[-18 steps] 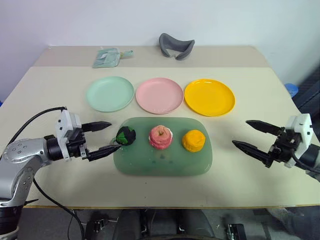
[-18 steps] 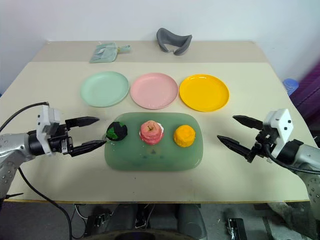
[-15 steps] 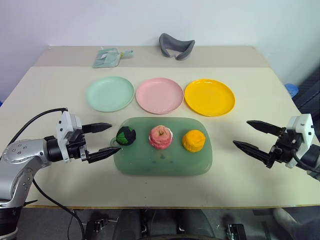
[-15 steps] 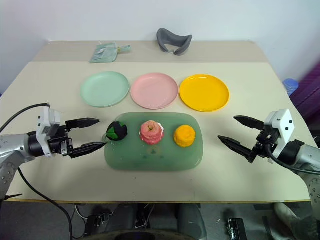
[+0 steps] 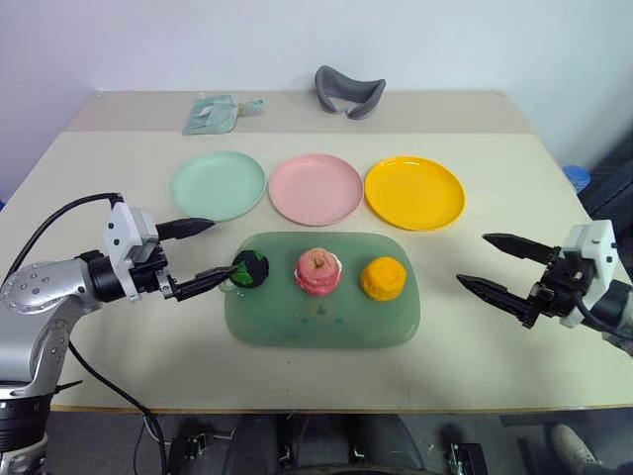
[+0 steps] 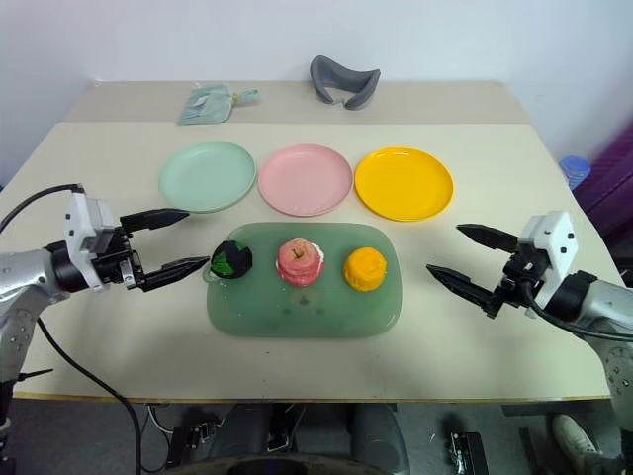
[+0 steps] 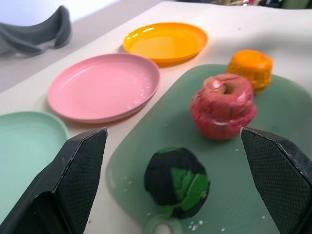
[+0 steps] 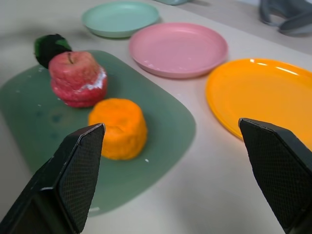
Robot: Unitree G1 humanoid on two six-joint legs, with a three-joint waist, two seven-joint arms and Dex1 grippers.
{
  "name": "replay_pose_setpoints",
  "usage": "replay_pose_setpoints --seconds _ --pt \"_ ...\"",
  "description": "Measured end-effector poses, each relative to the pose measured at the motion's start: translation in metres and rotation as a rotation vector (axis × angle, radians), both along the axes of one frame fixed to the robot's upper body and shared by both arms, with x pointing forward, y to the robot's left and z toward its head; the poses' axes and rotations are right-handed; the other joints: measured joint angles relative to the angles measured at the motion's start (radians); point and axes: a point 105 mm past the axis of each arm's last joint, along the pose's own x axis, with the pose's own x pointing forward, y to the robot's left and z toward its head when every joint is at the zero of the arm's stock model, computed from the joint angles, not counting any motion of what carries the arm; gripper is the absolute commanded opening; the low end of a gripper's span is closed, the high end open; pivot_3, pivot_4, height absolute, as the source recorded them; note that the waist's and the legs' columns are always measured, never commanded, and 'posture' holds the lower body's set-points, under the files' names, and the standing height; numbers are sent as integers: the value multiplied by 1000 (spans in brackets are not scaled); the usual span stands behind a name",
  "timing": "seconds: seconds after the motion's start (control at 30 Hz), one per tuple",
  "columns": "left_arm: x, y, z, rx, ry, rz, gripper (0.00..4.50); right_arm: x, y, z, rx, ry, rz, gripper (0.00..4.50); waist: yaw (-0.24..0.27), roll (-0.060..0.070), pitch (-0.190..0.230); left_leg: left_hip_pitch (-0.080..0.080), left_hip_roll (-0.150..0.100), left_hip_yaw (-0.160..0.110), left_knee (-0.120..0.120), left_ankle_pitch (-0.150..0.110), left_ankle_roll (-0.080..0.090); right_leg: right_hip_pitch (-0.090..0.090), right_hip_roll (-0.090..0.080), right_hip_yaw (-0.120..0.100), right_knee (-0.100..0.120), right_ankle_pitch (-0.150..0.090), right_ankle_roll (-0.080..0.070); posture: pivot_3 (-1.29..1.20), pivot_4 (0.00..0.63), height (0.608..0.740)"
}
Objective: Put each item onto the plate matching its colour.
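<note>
Left eye view puts my left hand [image 5: 203, 252] just beside the green-and-black ball [image 5: 249, 268] at the left end of the green tray [image 5: 326, 322], fingers spread wide, nothing held, lower fingertip about at the ball, so that arm is clearly the nearer one. Ball is round with no long axis to line up, and from the left wrist view it sits ahead between the open fingers; mint green plate [image 5: 218, 185] lies just beyond on the worktop [image 5: 495, 198]. Right hand [image 5: 502, 265] is also wide open and empty, well apart from the orange-yellow ball [image 5: 382, 278].
</note>
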Motion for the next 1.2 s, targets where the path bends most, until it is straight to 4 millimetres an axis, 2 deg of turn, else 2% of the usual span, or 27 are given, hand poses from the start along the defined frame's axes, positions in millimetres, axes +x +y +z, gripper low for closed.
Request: replay_pose_setpoints --seconds 0.17,0.3,0.5,0.77,1.07,1.17,1.2 --pt "3 -10 -3 -26 77 -35 4500 10 29 11 4 -40 148 4479 -1 0 0 0 0 0 0 0 0 0 0 0 0 0 0 0 150 740" --pt "13 -18 -4 -16 128 12 4500 17 53 22 10 -76 291 4479 1 0 0 0 0 0 0 0 0 0 0 0 0 0 0 0 150 740" --pt "24 -26 -7 38 152 36 4500 27 83 29 64 -107 449 4479 1 0 0 -1 0 0 1 0 0 0 0 -1 0 0 0 0 150 740" --pt "29 -22 -27 103 225 93 4500 38 98 28 73 -127 487 4479 2 0 1 -2 0 0 1 0 0 -1 0 -1 0 0 0 0 150 740" --pt "34 -27 -59 167 307 126 4500 40 99 25 66 -137 479 4479 2 0 1 -2 0 0 1 0 0 -1 0 -1 1 0 0 0 150 740" --pt "39 -29 -66 171 337 150 3673 40 99 25 65 -138 477 4500 2 0 1 -2 0 0 2 0 0 -1 0 -1 1 0 0 0 150 740" --pt "41 -29 -67 173 333 159 3201 40 99 25 63 -138 475 4500 2 0 1 -2 0 0 2 0 0 -1 0 -1 1 0 0 0 150 740"
